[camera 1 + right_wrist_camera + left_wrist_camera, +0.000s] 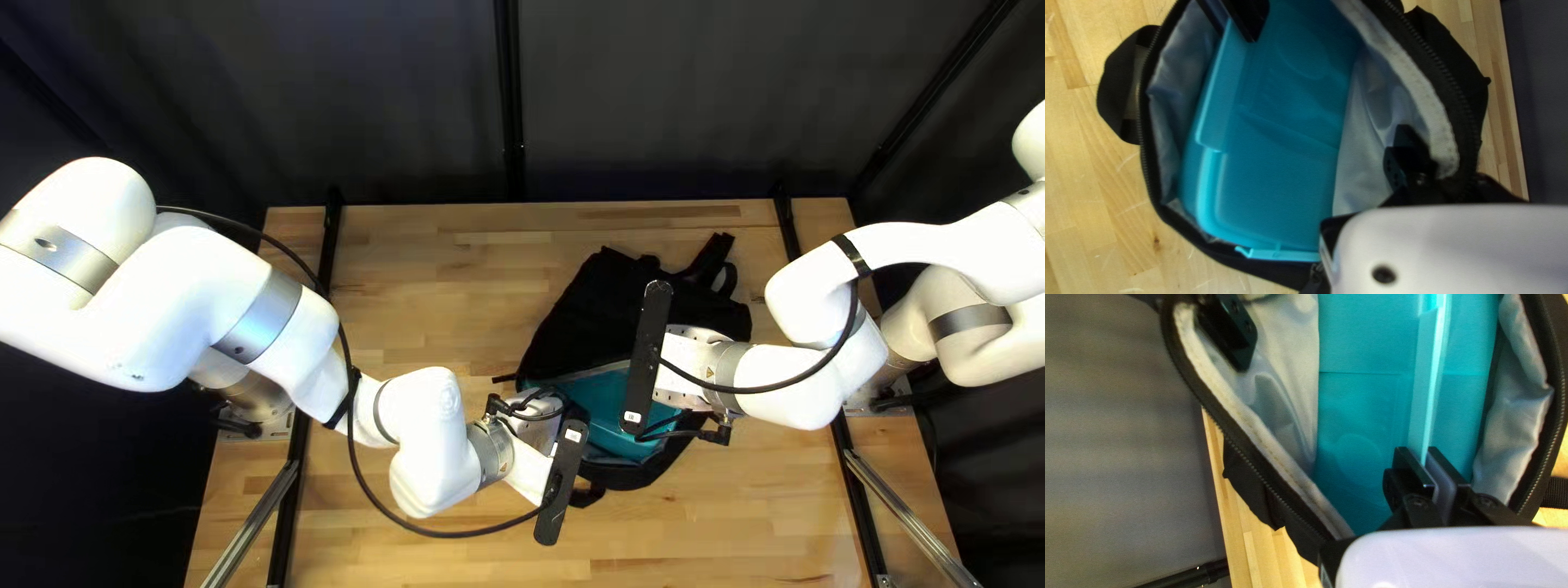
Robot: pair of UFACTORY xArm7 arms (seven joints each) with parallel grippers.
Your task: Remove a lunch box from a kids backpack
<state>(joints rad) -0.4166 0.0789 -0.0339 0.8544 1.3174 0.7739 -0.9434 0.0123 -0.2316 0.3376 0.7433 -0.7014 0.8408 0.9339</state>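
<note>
A black backpack lies unzipped, its teal lunch box inside. At the box's left in the top left view is my left gripper; my right gripper is over the bag. The left wrist view shows my left gripper closed on the raised rim of the lunch box. In the right wrist view, my right gripper pinches the backpack's zippered edge, one finger inside against the grey lining, the outer one mostly hidden. The box sits within the opening.
Backpack straps extend toward the table's far edge. A black loop sticks out beside the opening. Bare wooden table surrounds the bag. Both arms reach in low from opposite sides, their grippers close together above the opening.
</note>
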